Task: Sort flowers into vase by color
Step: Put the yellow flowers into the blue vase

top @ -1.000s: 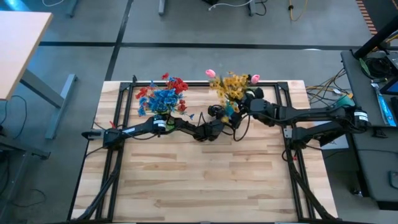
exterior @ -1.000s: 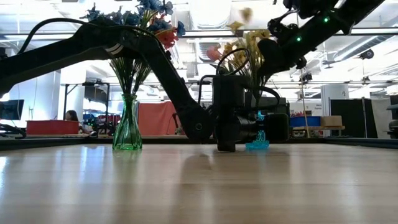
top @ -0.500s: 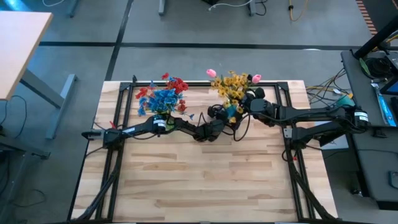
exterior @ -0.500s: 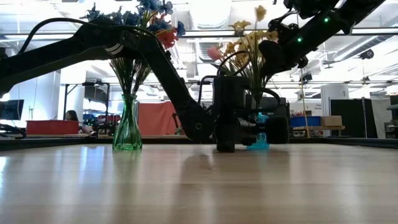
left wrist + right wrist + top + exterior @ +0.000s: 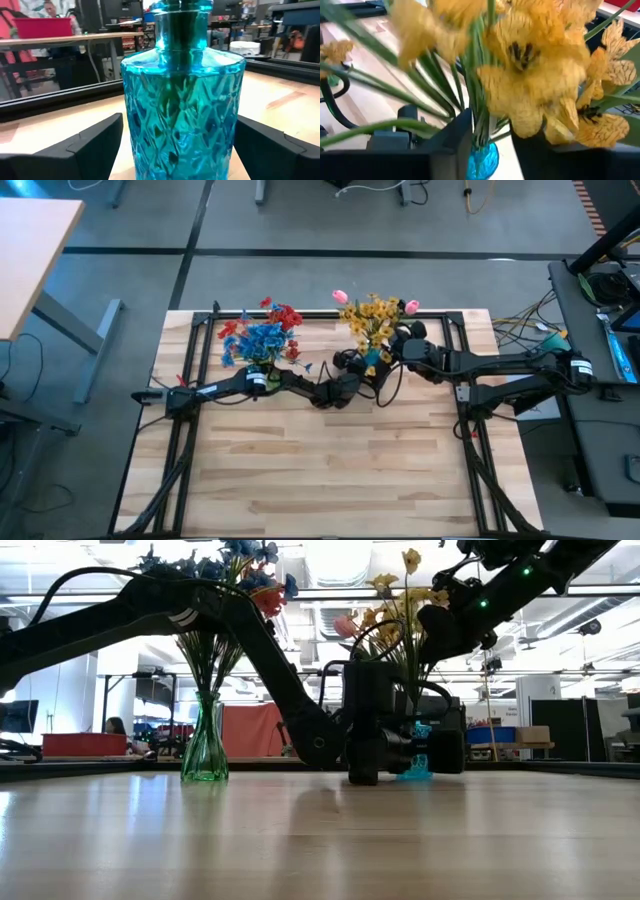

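- High view: your left claw (image 5: pixel 352 370) reaches to the blue vase (image 5: pixel 371 371) at the table's (image 5: pixel 330 470) far middle; your right claw (image 5: pixel 392 342) sits among the yellow flowers (image 5: pixel 368 318) above it. Red and blue flowers (image 5: pixel 262 333) stand to the left.
- Low view: the green vase (image 5: pixel 205 748) holds the red and blue flowers; the blue vase holds the yellow ones, with pink buds (image 5: pixel 345 625).
- Left wrist view: your left claw's fingers (image 5: pixel 95 145) are spread wide either side of the blue vase, not touching.
- Right wrist view: your right claw is opening around the yellow stems (image 5: pixel 481 112) above the blue vase.
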